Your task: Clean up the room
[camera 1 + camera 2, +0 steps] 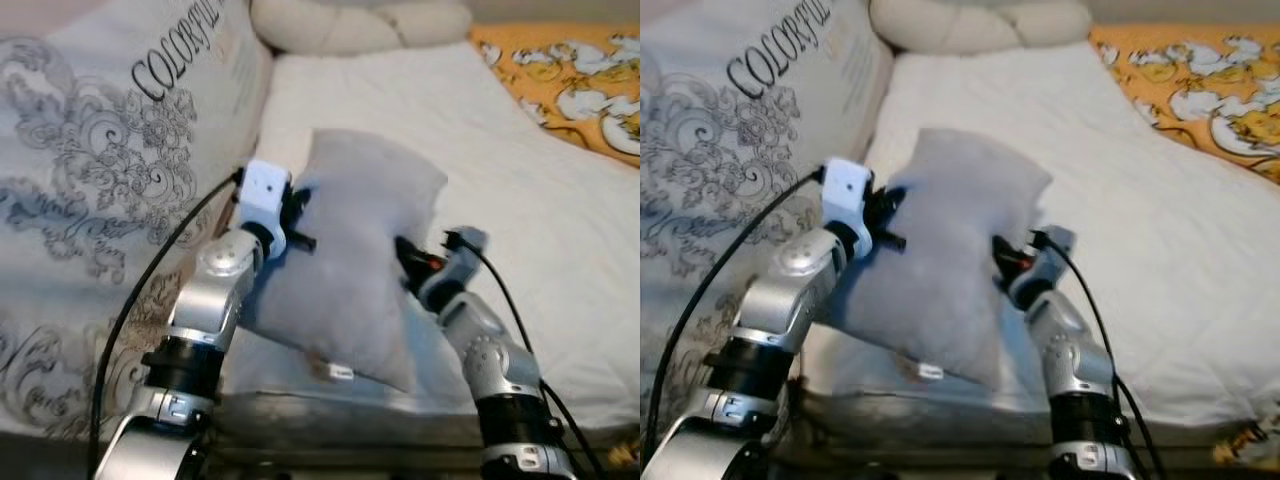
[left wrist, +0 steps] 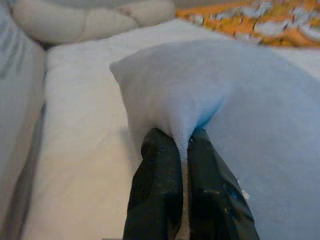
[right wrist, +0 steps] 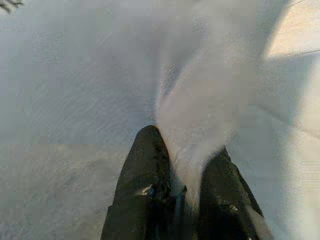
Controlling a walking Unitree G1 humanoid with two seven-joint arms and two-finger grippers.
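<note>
Nearest the camera, both silver arms reach forward over the near edge of the bed [image 1: 520, 200]. Between them hangs the grey pillow [image 1: 360, 270], lifted, its long axis running from the near edge toward the head of the bed, tilted slightly. The left gripper [image 2: 186, 150] has its fingers pinched tight on a fold of the pillow's left edge; the right gripper [image 3: 185, 165] clamps a bunch of fabric on the right edge. Each arm is equally close, one per side. Farther off, a cream bolster [image 1: 360, 22] lies at the head, likely where the pillow belongs; a patterned quilt [image 1: 90, 180] lies to the left, an orange blanket [image 1: 570, 80] to the right.
</note>
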